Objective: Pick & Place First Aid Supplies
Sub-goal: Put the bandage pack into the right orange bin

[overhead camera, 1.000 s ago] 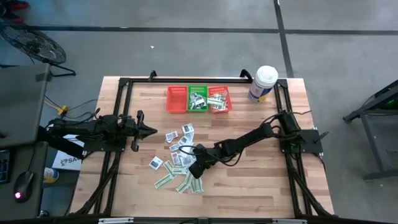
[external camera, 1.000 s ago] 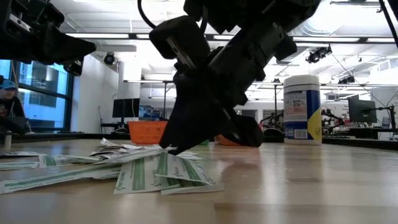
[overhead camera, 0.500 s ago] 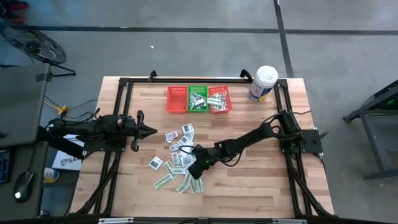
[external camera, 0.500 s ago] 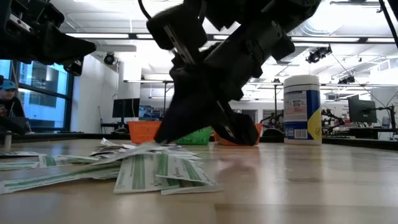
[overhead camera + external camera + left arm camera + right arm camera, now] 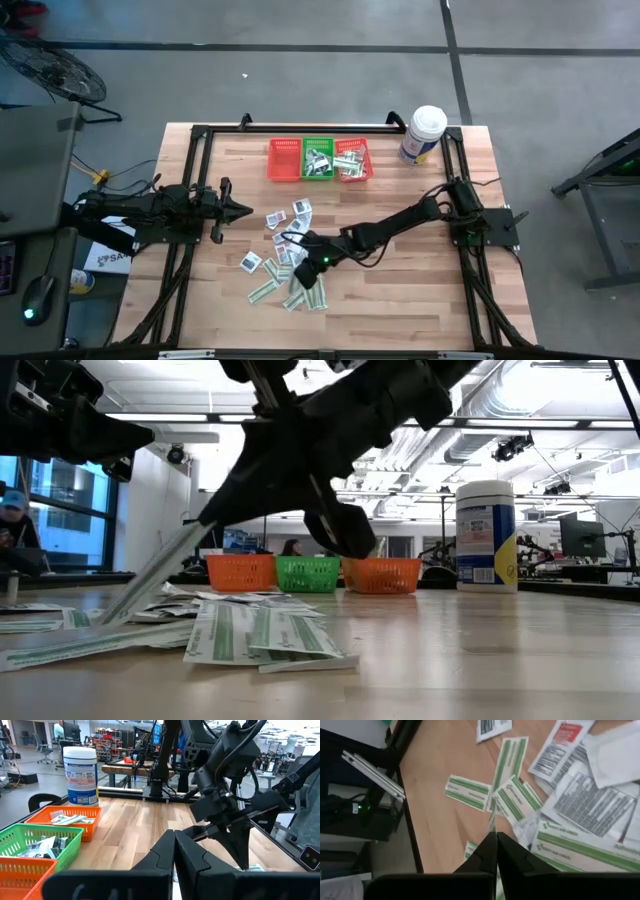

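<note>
Over the packets (image 5: 290, 262) — right gripper (image 5: 215, 520) (closed) — pinching a strip (image 5: 155, 575).

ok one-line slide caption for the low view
Right gripper, shut on a green-and-white strip packet, lifts it above the scattered packets.

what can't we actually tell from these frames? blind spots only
- Right claw: shut on a green-and-white strip in the low view; in the high view the arm hides that grip.
- Red basket: contents too small in the high view, wall hides them in the low view.
- Left claw: shut, waiting at the table's left.
- Packet print: too small to read.
</note>
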Robot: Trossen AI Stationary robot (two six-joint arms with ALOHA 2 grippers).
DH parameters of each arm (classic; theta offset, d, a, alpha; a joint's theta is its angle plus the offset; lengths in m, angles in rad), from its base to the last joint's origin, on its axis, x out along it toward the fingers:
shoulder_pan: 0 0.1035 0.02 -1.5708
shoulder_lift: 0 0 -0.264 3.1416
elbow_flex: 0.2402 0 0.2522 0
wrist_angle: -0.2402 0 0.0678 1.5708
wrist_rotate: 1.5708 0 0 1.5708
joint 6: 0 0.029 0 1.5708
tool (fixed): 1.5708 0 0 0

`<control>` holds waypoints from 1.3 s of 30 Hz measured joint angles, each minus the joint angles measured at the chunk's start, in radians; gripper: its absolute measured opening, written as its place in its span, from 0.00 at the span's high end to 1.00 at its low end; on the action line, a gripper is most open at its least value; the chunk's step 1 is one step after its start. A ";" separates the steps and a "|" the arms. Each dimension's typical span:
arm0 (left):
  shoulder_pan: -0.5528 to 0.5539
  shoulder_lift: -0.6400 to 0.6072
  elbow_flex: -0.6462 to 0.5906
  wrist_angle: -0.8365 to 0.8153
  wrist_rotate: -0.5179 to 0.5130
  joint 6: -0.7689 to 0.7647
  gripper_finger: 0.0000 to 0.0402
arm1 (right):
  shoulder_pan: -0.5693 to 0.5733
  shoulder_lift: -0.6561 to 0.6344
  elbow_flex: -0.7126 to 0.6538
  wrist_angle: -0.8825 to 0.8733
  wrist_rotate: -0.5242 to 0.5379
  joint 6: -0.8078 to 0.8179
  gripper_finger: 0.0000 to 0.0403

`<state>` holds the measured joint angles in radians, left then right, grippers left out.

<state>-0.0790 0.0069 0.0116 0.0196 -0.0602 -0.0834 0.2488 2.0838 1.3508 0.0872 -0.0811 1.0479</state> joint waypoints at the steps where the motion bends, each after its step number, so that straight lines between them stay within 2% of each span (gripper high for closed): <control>1: 0.000 0.000 0.000 0.000 0.000 0.000 1.00 | -0.001 0.000 0.004 0.000 0.005 -0.002 1.00; 7: 0.000 0.000 0.000 0.000 0.000 0.000 1.00 | -0.002 -0.014 0.024 -0.002 0.036 -0.032 1.00; 15: 0.000 0.000 0.000 0.000 0.000 0.000 1.00 | -0.002 -0.098 0.025 -0.079 0.133 -0.062 1.00; 23: 0.000 0.000 0.000 0.000 0.000 0.000 1.00 | -0.002 -0.207 0.025 -0.271 0.286 -0.070 1.00; 31: 0.000 0.000 0.000 0.000 0.000 0.000 1.00 | -0.008 -0.321 0.022 -0.503 0.493 -0.048 1.00; 39: 0.000 0.000 0.000 0.000 0.000 0.000 1.00 | -0.044 -0.463 -0.131 -0.545 0.686 0.027 1.00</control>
<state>-0.0788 0.0071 0.0116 0.0196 -0.0605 -0.0834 0.2048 1.6210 1.2198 -0.4577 0.6048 1.0746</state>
